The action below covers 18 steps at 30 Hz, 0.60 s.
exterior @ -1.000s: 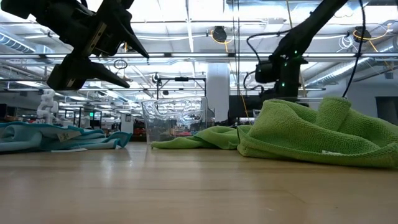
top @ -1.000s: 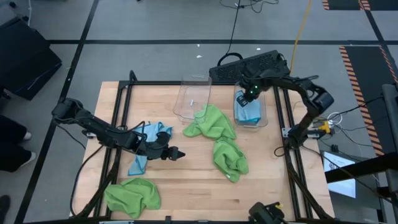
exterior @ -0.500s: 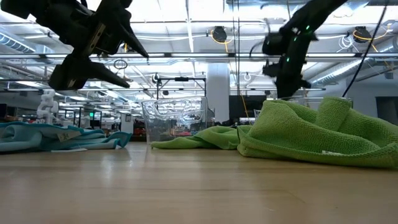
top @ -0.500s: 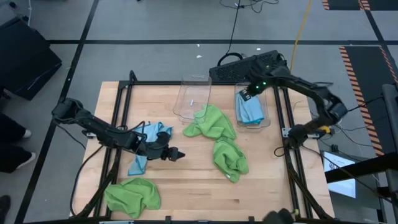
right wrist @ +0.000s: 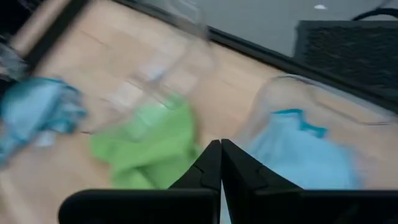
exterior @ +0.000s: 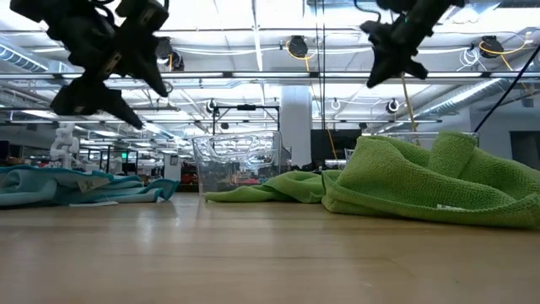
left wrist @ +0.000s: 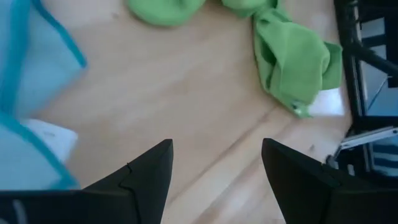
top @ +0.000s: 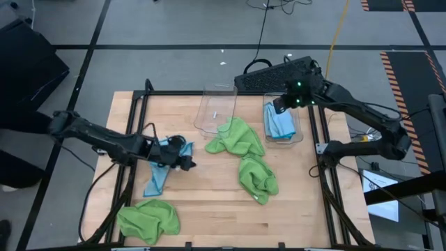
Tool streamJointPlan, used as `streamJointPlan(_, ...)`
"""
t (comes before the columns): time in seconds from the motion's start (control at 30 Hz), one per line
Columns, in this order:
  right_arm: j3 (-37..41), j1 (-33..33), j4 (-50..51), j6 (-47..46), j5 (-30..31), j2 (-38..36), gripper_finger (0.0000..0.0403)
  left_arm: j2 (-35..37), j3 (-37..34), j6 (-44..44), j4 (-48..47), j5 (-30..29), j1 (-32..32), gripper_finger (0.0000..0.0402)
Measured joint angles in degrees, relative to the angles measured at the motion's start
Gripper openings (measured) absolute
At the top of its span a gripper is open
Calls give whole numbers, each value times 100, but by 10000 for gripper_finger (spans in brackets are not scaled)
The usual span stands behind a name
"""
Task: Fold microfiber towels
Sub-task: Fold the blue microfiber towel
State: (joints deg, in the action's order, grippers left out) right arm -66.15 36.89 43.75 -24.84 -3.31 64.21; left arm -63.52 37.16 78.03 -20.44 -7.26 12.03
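From above, the left gripper [top: 189,164], fingers spread and empty, hovers beside a crumpled light blue microfiber towel [top: 162,171] near the wooden tabletop's [top: 209,209] left edge. The right gripper [top: 277,106], shut and empty, hangs over a folded blue towel [top: 280,124] inside a clear plastic bin [top: 298,132] at the far right. Level with the table, a lime green towel [exterior: 422,181] lies rumpled under the right gripper.

Bare bench [top: 209,202] runs wide along the lower middle of the high view, and again at the upper left corner. Two green towels [top: 240,143] [top: 256,178] crowd the centre; a third green towel [top: 148,217] fills the lower left. Two clear bins [top: 214,110] [top: 282,122] block the upper edge.
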Motion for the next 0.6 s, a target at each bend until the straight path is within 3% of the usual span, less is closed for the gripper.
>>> streamJointPlan(0.2, 0, -880, -522, -1479, 11, -105, 0, 435, 1, -1149, -924, 585, -382, 248)
streamJointPlan(0.4, 0, -2030, -1437, -2443, 416, 51, 0, 483, -6, -3746, -1250, 960, -84, 248)
streamJointPlan(0.6, 0, -3210, -2162, -3011, 1332, 186, 0, 346, -6, -5493, -1665, -20, 798, 274)
